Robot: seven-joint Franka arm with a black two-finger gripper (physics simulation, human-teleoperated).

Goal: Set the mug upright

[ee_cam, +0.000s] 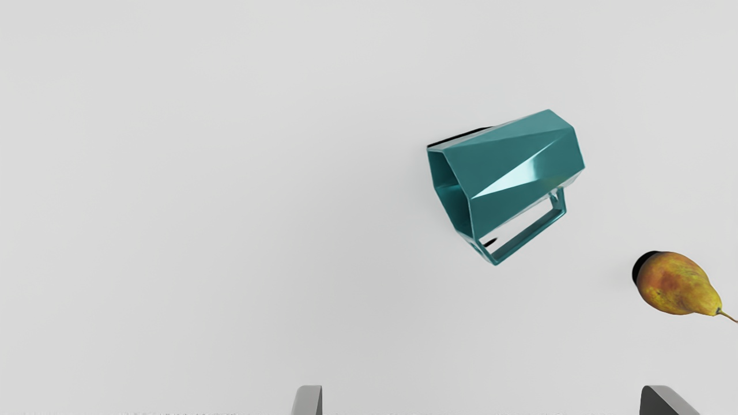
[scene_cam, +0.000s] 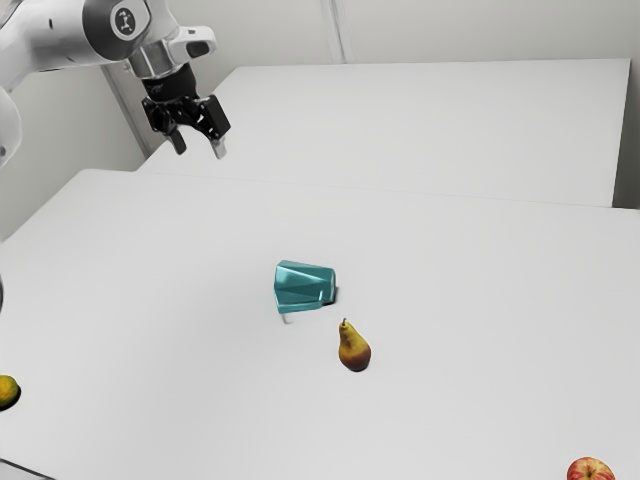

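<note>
High above the table in the exterior view, my gripper (scene_cam: 200, 148) is well away from the mug, toward the exterior view's upper left. The teal faceted mug (scene_cam: 304, 287) lies on its side on the white table. In the wrist view the mug (ee_cam: 513, 173) shows its open mouth and its angular handle, which lies along the side nearer the fingertips. My gripper (ee_cam: 481, 400) has its two fingers wide apart with nothing between them.
A pear (scene_cam: 354, 347) lies close to the mug; the wrist view shows this pear (ee_cam: 674, 283) too. An apple (scene_cam: 590, 470) is at the exterior view's lower right, and a yellow-green fruit (scene_cam: 7, 391) at its left edge. The white table (scene_cam: 450, 400) extends around them.
</note>
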